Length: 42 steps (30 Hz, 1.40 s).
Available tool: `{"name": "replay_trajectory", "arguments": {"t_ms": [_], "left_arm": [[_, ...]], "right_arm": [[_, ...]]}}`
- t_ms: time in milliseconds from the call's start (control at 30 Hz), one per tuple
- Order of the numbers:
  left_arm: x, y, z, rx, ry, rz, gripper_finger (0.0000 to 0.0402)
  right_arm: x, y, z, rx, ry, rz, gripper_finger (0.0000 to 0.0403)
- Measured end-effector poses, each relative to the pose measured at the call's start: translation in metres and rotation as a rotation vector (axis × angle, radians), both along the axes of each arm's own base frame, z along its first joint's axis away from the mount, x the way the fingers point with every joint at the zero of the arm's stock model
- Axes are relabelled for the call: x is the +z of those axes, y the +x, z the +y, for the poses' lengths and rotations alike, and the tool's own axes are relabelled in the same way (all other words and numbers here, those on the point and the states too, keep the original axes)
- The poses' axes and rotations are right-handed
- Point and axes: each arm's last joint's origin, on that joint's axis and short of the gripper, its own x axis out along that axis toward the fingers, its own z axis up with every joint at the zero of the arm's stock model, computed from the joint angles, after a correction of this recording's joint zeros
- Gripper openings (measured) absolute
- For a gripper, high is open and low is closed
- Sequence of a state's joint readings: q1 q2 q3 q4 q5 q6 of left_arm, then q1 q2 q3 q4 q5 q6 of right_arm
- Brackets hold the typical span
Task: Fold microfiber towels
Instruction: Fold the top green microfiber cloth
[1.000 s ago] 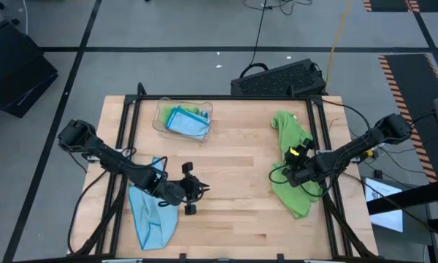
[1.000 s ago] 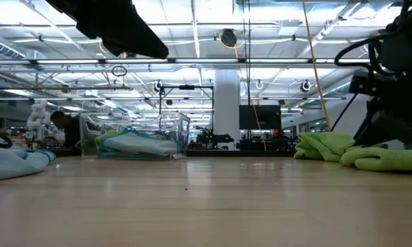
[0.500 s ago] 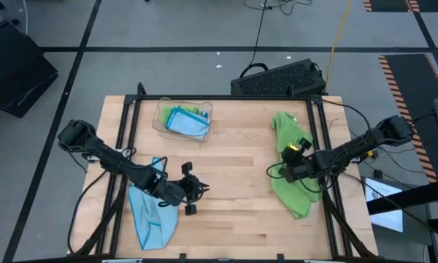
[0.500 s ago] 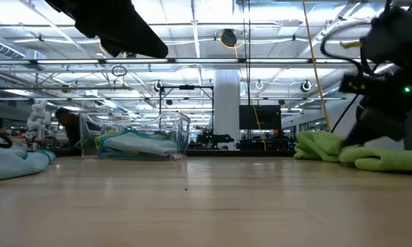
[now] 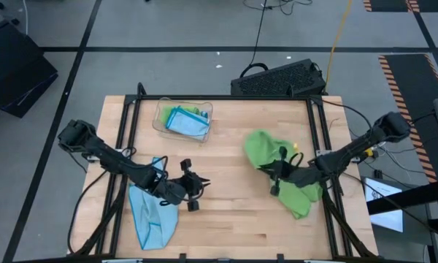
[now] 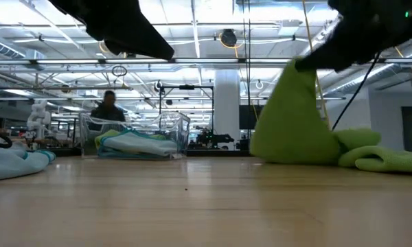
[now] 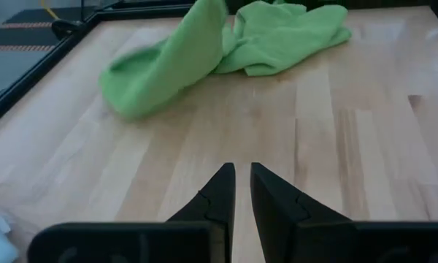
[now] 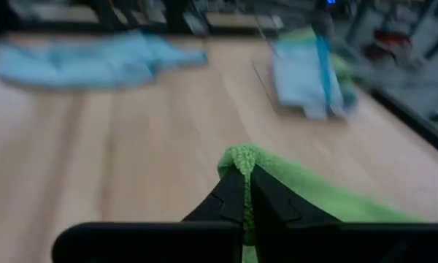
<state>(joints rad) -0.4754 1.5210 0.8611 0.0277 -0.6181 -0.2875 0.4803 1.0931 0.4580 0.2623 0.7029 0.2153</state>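
Right gripper (image 5: pixel 276 175) has clamped onto the green towel (image 5: pixel 266 150) and dragged it from the table's right edge toward centre. Left gripper (image 5: pixel 192 191), jaws nearly together, waits empty. Spreading begins.

wooden table (image 5: pixel 226 146), clear plastic tray (image 5: pixel 160 117), person (image 6: pixel 110 106)

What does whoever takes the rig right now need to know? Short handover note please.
Right gripper: shut on the green towel, one edge lifted and pulled toward table centre, the rest trailing on the wood.
Left gripper: nearly shut, holding nothing, above bare table beside the blue towel.
Clear tray at the back holds folded towels.
Done: those in the tray.
Left: green towel is mid-pull and unfolded; blue towel lies crumpled.
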Motion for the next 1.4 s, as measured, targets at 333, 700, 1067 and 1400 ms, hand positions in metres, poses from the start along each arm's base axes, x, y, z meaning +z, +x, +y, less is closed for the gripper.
{"name": "replay_trajectory", "arguments": {"t_ms": [333, 700, 1067, 1400], "left_arm": [[-0.018, 0.037, -0.002, -0.053, 0.159, -0.172, 0.0116], [-0.021, 0.052, 0.01, -0.111, -0.021, -0.255, 0.0205], [-0.01, 0.053, 0.006, -0.128, -0.033, -0.37, 0.0219], [-0.038, 0.068, 0.015, -0.163, -0.024, -0.287, 0.0176]], "right_arm": [[0.019, 0.004, 0.022, 0.172, 0.05, -0.202, 0.0001], [0.02, 0.008, 0.028, 0.355, 0.075, -0.227, 0.0005], [0.005, 0.03, 0.024, 0.244, 0.073, -0.283, 0.0006], [-0.004, 0.06, 0.032, 0.297, 0.043, -0.268, 0.0013]]}}
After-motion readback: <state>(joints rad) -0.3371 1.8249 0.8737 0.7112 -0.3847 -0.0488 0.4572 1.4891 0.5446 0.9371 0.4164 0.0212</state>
